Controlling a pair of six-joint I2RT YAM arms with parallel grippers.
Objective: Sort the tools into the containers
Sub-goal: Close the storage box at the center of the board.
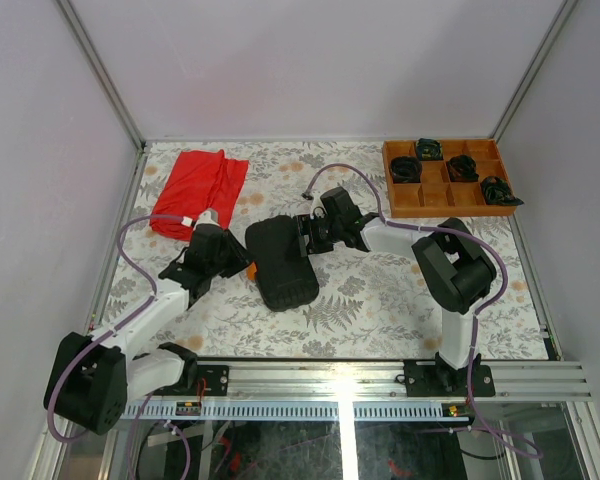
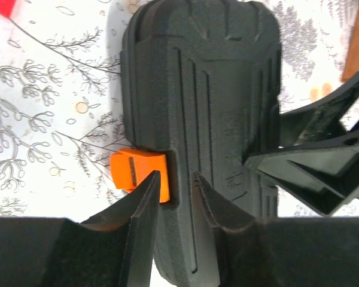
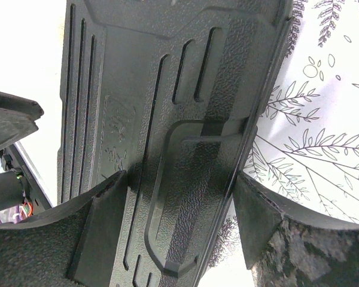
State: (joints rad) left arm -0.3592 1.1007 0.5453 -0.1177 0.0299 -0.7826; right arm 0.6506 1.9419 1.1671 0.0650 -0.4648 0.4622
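Straddling the case's [image 1: 280,262] edge, my right gripper [image 3: 180,179] stood wide, fingers clamped against it | left gripper [image 2: 176,176] narrowly parted, empty, one fingertip [image 2: 153,182] near the latch [image 2: 134,172] | case lay shut on table [image 1: 410,300], middle.

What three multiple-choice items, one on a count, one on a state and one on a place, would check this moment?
1. How many black coiled bundles sit in the wooden tray? A two; B four; C seven.
2. How is the tool case? A closed, lying flat; B open, lid laid back; C standing on end.
3. Where does the red cloth lie? A in the wooden tray; B on the tool case; C on the table, far left.
Answers: 1 B, four bundles show, each in its own compartment. 2 A, only the ribbed outer shell shows, with the orange latch at its edge. 3 C, the cloth lies by the far left corner, apart from the case.
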